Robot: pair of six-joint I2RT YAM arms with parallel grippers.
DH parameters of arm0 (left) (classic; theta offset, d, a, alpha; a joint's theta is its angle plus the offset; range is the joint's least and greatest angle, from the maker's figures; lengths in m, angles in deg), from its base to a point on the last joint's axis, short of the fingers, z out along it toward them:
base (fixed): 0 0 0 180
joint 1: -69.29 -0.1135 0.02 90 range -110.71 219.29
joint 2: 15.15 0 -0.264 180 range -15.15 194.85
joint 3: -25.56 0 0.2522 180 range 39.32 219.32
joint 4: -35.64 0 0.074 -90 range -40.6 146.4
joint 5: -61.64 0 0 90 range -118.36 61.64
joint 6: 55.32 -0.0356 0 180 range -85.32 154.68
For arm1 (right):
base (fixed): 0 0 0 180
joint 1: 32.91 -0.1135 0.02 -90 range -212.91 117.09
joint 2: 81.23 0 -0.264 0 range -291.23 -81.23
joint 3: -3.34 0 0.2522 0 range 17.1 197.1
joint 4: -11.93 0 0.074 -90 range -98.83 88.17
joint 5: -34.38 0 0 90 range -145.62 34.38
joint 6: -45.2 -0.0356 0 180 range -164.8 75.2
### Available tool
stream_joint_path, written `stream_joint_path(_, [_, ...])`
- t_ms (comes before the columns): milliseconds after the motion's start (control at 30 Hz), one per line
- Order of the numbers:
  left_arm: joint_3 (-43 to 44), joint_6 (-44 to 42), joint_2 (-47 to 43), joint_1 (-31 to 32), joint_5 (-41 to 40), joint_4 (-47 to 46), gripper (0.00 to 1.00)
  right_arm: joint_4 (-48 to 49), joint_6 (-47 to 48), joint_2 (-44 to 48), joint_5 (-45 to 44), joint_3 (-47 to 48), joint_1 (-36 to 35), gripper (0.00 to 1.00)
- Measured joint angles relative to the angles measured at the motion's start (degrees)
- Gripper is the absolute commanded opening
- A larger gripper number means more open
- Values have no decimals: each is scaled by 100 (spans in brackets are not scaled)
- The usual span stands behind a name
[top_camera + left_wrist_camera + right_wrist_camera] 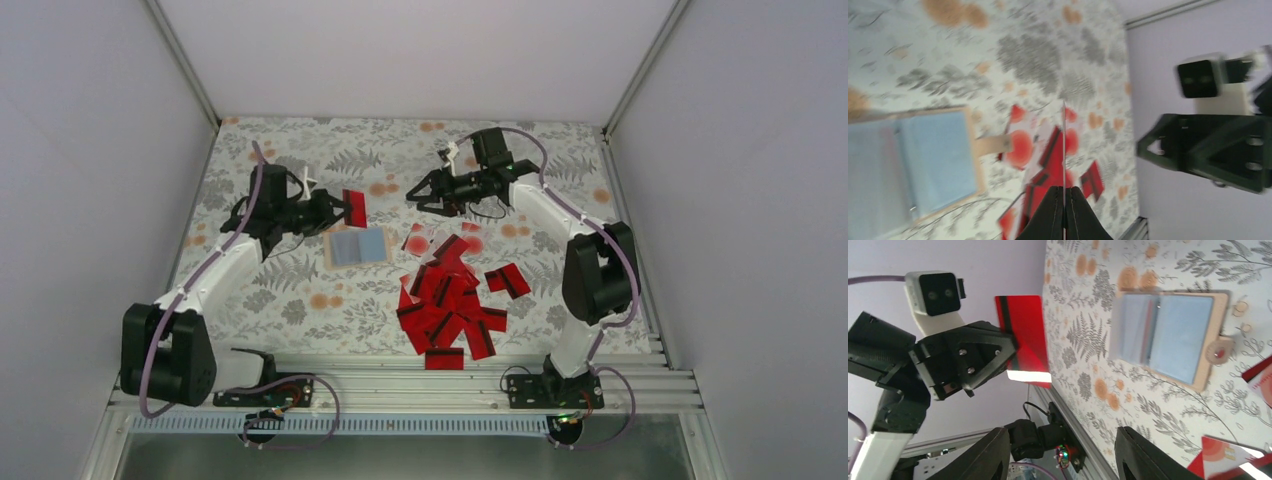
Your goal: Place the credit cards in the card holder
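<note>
**Credit card (pixel 353 207), single.** Red, with a black stripe along one long side. Pinched by the middle of its striped side in the left gripper (pixel 338 211), fingers pressed tight together on it and most of its width left jutting free. Judged a grip chosen to leave a clear leading edge for sliding into a pocket. Seen edge-on as a thin line from the left wrist and face-on from the right wrist. Held in the air over the far left of the flowered cloth (pixel 300 300), just beyond the middle of the card holder's far edge and apart from it.

**Card holder (pixel 357 246).** Tan border, pale blue pockets. Laid flat and opened like a book, pockets upward, just left of the heap. Probably spread this way to offer the pocket mouths to a card from above. Faint reddish streak by the fold, too blurred to name.

**Credit cards (pixel 450 305), remainder.** Loose overlapping heap right of the holder, spreading toward the near edge. One pair lying apart to the right, pale-faced ones at the far side.

**Right gripper (pixel 416 197).** Fingers apart, nothing between them. Hanging beyond the heap's far side and pointed left at the held card across a gap.

**Arm poses.**
- **Left:** raised from the near-left base, forearm reaching far and right, wrist pointed right.
- **Right:** elbow high at the right side, forearm stretched far and left, wrist turned leftward.
</note>
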Motion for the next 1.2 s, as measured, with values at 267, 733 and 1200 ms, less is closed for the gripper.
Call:
stream_joint_path(267, [-15, -990, 841, 2, -446, 994, 3, -17, 221, 0, -201, -299, -55, 51])
stream_joint_path(733, [-39, -1578, 1687, 2, -599, 1104, 2, 85, 435, -1060, -468, -280, -468, 45])
stream_joint_path(1200, [-68, -1788, 2114, 2, -708, 986, 3, 214, 577, -1344, -479, -219, -575, 42])
